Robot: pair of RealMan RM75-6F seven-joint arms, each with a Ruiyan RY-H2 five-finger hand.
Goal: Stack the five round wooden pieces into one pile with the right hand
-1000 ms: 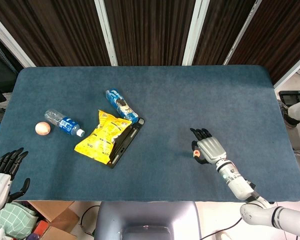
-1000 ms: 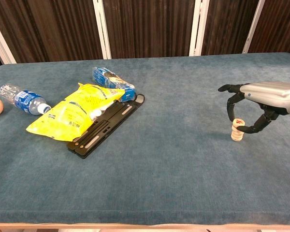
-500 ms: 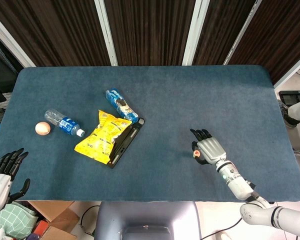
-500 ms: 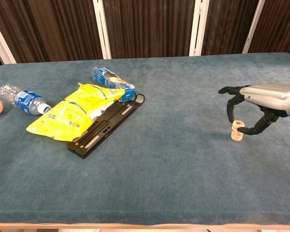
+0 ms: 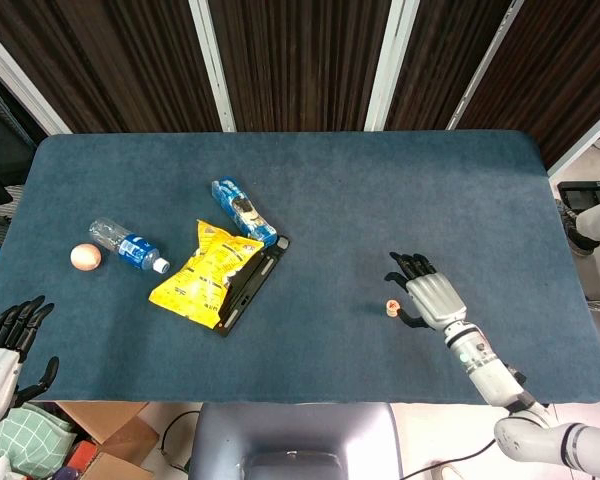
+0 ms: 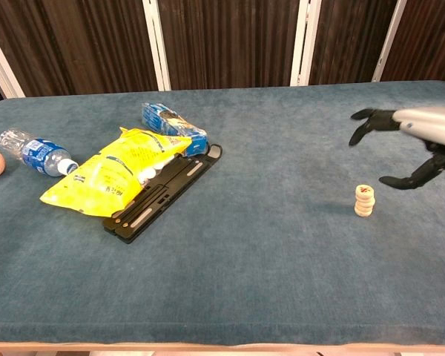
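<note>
The stack of round wooden pieces (image 6: 364, 201) looks light, rigid and easily toppled; side-pinching is advised. The right hand (image 6: 408, 148) is held open, empty, at 2 o'clock from it.

A rectangular table covered in dark blue-green felt-like cloth (image 5: 310, 180) fills most of the head view, its corners rounded. Behind it stands a wall of dark brown ribbed panels (image 6: 230, 41), divided by slanting white vertical strips (image 6: 157, 44). Below the table's near edge, a pale floor shows, with brown cardboard boxes (image 5: 100, 440) at lower left and a grey curved base (image 5: 290, 440) at centre.
</note>
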